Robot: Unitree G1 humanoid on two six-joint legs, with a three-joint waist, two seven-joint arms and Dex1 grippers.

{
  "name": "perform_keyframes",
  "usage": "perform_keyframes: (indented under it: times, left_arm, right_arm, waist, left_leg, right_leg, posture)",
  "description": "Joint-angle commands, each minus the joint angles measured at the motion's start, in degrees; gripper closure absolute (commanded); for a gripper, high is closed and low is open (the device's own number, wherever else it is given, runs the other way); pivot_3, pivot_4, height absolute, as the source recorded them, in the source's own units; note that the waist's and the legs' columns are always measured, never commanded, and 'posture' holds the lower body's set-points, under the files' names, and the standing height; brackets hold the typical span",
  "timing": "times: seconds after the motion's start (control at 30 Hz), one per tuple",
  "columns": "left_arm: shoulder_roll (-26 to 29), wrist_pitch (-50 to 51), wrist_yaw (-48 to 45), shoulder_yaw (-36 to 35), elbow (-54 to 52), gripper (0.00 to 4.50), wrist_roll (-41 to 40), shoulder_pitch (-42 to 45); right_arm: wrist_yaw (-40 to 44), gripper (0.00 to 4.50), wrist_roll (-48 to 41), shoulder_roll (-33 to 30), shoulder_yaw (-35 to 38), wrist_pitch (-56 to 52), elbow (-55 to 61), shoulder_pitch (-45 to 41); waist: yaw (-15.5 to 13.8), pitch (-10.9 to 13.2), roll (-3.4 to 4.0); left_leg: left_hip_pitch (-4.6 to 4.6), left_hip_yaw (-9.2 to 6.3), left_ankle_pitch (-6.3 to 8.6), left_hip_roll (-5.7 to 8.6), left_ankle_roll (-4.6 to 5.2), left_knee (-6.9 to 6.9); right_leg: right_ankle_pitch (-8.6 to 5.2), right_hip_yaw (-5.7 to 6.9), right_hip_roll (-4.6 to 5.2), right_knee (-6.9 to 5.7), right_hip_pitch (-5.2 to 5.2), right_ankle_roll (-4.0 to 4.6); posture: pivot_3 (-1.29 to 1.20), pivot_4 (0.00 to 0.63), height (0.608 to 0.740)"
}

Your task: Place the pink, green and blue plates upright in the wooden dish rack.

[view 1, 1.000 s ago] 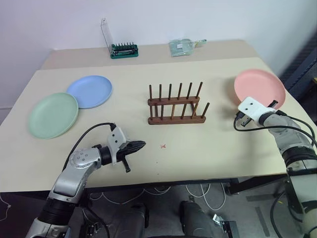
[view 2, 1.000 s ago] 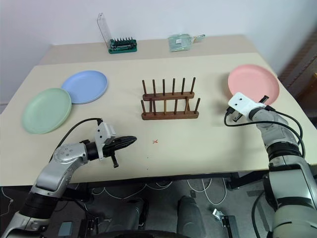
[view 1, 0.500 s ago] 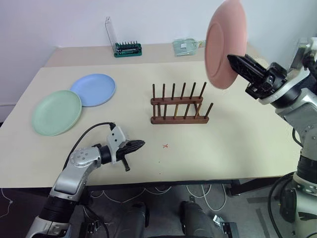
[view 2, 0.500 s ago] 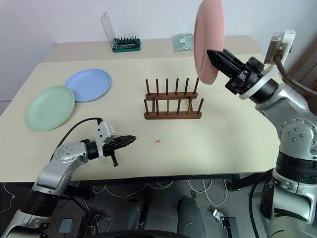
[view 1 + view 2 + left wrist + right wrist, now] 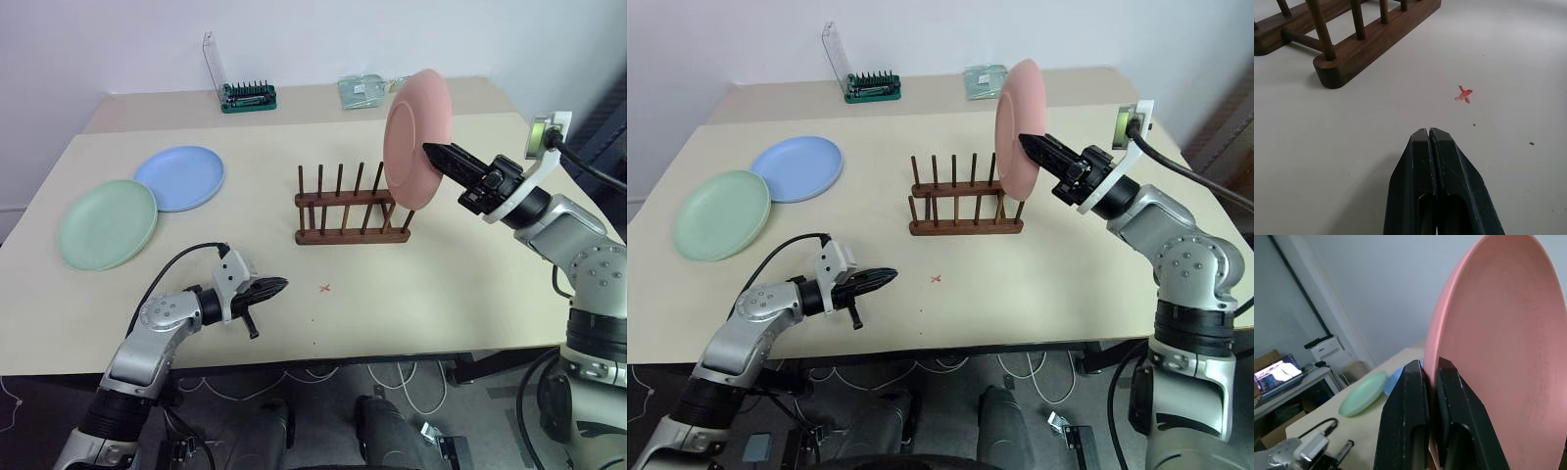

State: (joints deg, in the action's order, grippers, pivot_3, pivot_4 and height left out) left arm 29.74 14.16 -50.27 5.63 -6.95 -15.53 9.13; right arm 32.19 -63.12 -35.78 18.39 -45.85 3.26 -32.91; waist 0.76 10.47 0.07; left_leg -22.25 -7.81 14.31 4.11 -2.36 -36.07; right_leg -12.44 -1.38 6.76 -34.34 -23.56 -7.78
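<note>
From the left eye view, the right hand (image 5: 443,157) grasps the pink plate (image 5: 415,139) by its rim and holds it on edge in the air, just above the right end of the rack (image 5: 351,211). The blue plate (image 5: 180,177) and the green plate (image 5: 107,223) lie flat on the counter (image 5: 441,284), well to the left of the rack, the green one overlapping the blue one's edge. The left hand (image 5: 277,286) is clenched on nothing, low over the counter in front of the rack.

The right eye view gives the same layout; a green tray of bits (image 5: 872,90) stands behind the rack at the far edge.

In the left wrist view, the clenched fingers (image 5: 1420,171) point toward the rack's near rail, with a small red mark (image 5: 1464,94) on the counter beside it.

In the right wrist view, both fingers (image 5: 1408,401) pinch the pink plate's rim.

The step in hand looks like racking the first plate. Next, the plate probably has to come down with its lower rim lined up between two pairs of pegs, kept upright, before the hand lets go.
</note>
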Motion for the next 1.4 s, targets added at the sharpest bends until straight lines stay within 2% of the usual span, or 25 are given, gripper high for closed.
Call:
perform_keyframes:
  times: [0.03, 0.1, 0.2, 0.3, 0.57, 0.63, 0.73, 0.87, 0.97, 1.07, 1.13, 1.4]
  left_arm:
    - [0.26, -0.68, 0.29, -0.80, -2.27, 4.50, -0.41, -0.43]
    - [0.38, -0.51, 0.40, -0.99, -2.61, 4.50, -0.60, -0.69]
    - [0.67, -0.43, 0.47, -1.30, -3.34, 4.50, -0.81, -1.33]
    - [0.67, -0.24, 0.69, -1.50, -3.83, 4.50, -1.02, -1.63]
    - [0.67, 0.18, 1.32, -2.22, -4.70, 4.50, -1.43, -2.02]
    - [0.67, 2.00, 1.99, -4.95, -5.07, 4.50, -3.83, -2.02]
    - [-0.06, 6.62, 5.18, -11.23, -5.72, 3.64, -9.53, -1.30]
    - [-1.04, 8.37, 9.17, -17.21, -6.39, 1.62, -13.18, -0.57]
    - [-2.27, 5.32, 21.07, -24.99, -2.15, 0.06, -9.50, 2.34]
    - [-4.32, 4.75, 33.42, -31.06, 1.21, 0.02, -7.24, 6.01]
    - [-6.57, 7.23, 44.33, -37.95, 1.67, 0.02, -8.53, 8.86]
    - [-7.32, 20.94, 62.10, -50.61, 1.40, 0.02, -14.91, 11.56]
  right_arm:
    - [-0.79, 4.49, 1.43, 1.07, 0.66, 0.46, -3.08, -3.50]
    - [-0.36, 4.49, 1.83, 1.46, 1.02, 0.36, -4.10, -4.03]
    - [-0.01, 3.46, 3.43, 1.62, 0.32, 0.87, -3.04, -3.64]
    - [-1.20, 2.09, 7.46, 1.88, 0.07, 3.91, -2.08, -3.56]
    - [-2.75, 2.09, 13.00, 0.94, 1.75, 8.08, -2.07, -4.81]
    - [-2.37, 2.09, 17.03, -1.65, 1.77, 11.77, -0.26, -6.36]
    - [-0.10, 1.98, 19.98, -4.81, 0.34, 14.26, 3.91, -9.63]
    - [4.43, 1.98, 21.47, -6.80, -4.47, 14.01, 9.71, -10.79]
    - [8.90, 1.98, 29.86, -7.39, -18.51, 14.80, 16.11, -10.43]
    - [9.75, 1.98, 37.74, -5.11, -28.21, 17.81, 17.40, -8.72]
    - [9.58, 1.98, 42.32, -2.70, -32.31, 20.99, 15.77, -6.85]
    - [11.30, 1.98, 45.44, 2.93, -33.99, 23.44, 12.58, -3.94]
  waist:
    - [0.07, 0.00, 0.00]
    - [0.02, 0.00, 0.00]
    - [-0.01, 0.00, 0.01]
    - [-0.01, 0.00, 0.01]
    - [0.01, 0.00, 0.01]
    - [0.02, 0.02, 0.03]
    - [0.16, 0.05, 0.08]
    - [0.34, 0.01, 0.02]
    - [0.36, 0.01, 0.00]
    - [0.18, -0.04, -0.09]
    - [0.01, -0.03, -0.29]
    - [-0.14, 0.00, -0.78]
  left_leg:
    - [0.00, 0.00, 0.00, 0.00, 0.00, 0.01]
    - [-0.01, 0.00, 0.00, -0.01, 0.00, 0.03]
    - [-0.05, 0.00, 0.00, 0.00, 0.00, 0.04]
    - [-0.05, 0.00, 0.00, 0.00, 0.00, 0.02]
    - [-0.05, 0.00, 0.00, 0.00, 0.00, 0.02]
    - [-0.05, 0.01, 0.00, 0.00, 0.00, 0.01]
    - [-0.17, 0.03, 0.00, 0.00, 0.00, 0.01]
    - [-0.15, 0.02, 0.00, -0.07, 0.00, 0.06]
    - [-0.13, 0.04, 0.00, -0.06, -0.01, 0.00]
    - [-0.10, 0.01, -0.01, -0.07, -0.02, -0.03]
    - [-0.12, 0.00, -0.02, -0.04, -0.04, -0.05]
    - [-0.20, -0.09, -0.08, 0.05, -0.15, -0.06]
  right_leg:
    - [0.00, 0.00, 0.00, 0.00, -0.02, 0.00]
    - [0.00, 0.00, -0.01, -0.01, -0.05, -0.01]
    - [0.01, 0.00, -0.01, 0.00, -0.08, -0.01]
    - [0.01, 0.00, -0.01, -0.01, -0.08, -0.02]
    - [0.01, 0.00, -0.01, -0.02, -0.08, -0.02]
    - [0.01, 0.00, -0.01, -0.02, -0.09, -0.02]
    - [0.01, -0.01, 0.00, -0.13, -0.29, -0.03]
    - [0.01, 0.00, -0.06, -0.22, -0.34, -0.04]
    - [0.01, -0.02, -0.05, -0.23, -0.31, -0.03]
    - [0.02, -0.01, -0.07, -0.31, -0.33, -0.03]
    - [0.02, -0.01, -0.05, -0.29, -0.33, -0.04]
    - [0.12, -0.02, 0.00, -0.46, -0.44, -0.16]
  posture:
    - [0.00, 0.150, 0.740]
    - [0.00, 0.150, 0.740]
    - [0.00, 0.150, 0.740]
    - [0.00, 0.150, 0.740]
    - [0.00, 0.150, 0.740]
    - [0.00, 0.150, 0.740]
    - [0.00, 0.150, 0.740]
    - [0.00, 0.150, 0.740]
    - [0.00, 0.150, 0.740]
    - [0.00, 0.150, 0.740]
    - [0.00, 0.150, 0.740]
    - [0.00, 0.150, 0.740]
